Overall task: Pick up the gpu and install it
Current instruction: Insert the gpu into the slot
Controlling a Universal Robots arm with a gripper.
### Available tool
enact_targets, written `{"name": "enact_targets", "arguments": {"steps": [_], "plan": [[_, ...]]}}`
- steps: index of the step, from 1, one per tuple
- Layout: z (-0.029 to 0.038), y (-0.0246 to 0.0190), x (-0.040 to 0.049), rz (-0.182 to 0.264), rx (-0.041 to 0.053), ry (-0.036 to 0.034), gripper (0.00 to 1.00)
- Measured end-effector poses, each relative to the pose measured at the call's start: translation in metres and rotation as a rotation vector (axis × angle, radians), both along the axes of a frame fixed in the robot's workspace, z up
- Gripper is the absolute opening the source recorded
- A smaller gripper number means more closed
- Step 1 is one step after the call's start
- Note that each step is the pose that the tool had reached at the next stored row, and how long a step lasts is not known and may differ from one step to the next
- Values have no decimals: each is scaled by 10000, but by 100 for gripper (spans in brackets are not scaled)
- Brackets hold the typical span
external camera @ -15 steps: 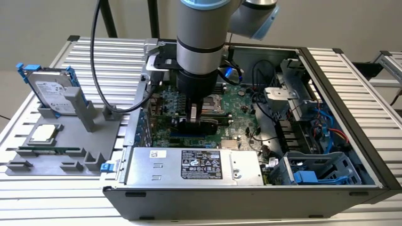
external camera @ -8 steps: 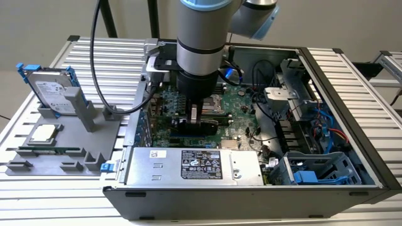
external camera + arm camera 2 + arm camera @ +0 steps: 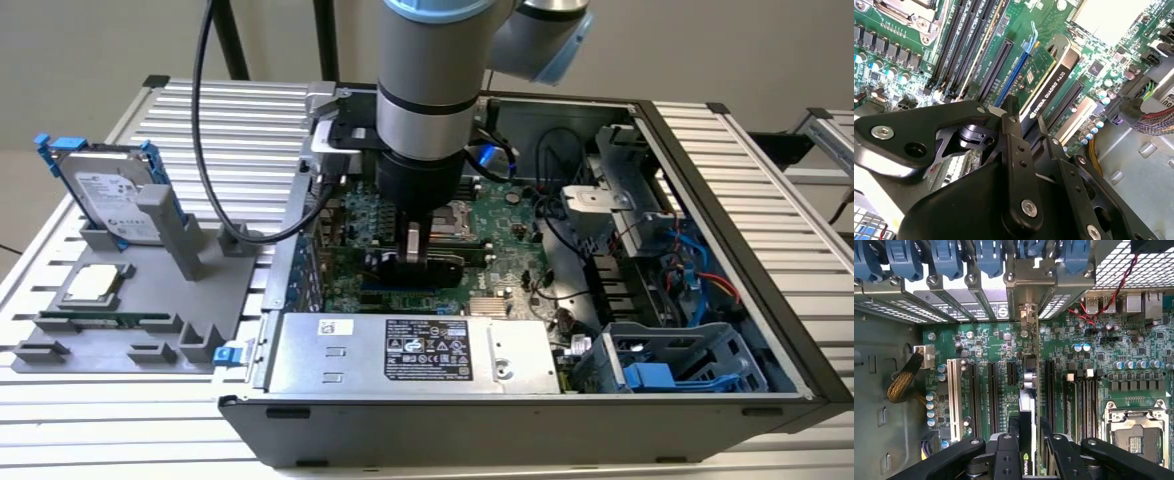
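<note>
Black linkage of the gripper [image 3: 1026, 450] fills the near foreground in both wrist views, its fingers clamped on the gpu [image 3: 1046, 80], which stands on edge over the motherboard [image 3: 989, 347] among the expansion slots. Seating it well means keeping the card upright, aligned with its slot and bracket opening. Whether its edge has entered the slot is probably hidden by the card itself.

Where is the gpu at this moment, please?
The gpu stands on edge inside the computer case, over the motherboard's expansion slots beside the long blue slot, held in the pincer; its metal bracket meets the case's rear wall.
</note>
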State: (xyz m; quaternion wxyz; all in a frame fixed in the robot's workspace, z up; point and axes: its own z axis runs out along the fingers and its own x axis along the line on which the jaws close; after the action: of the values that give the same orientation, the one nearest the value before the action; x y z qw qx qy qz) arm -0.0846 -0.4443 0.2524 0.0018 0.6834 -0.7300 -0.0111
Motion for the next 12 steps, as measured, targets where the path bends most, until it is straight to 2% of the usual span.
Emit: {"name": "enact_targets", "arguments": {"steps": [8,12], "plan": [[-1,0,1,12,-38,1,0],[-22,0,1,12,-39,2,0]]}}
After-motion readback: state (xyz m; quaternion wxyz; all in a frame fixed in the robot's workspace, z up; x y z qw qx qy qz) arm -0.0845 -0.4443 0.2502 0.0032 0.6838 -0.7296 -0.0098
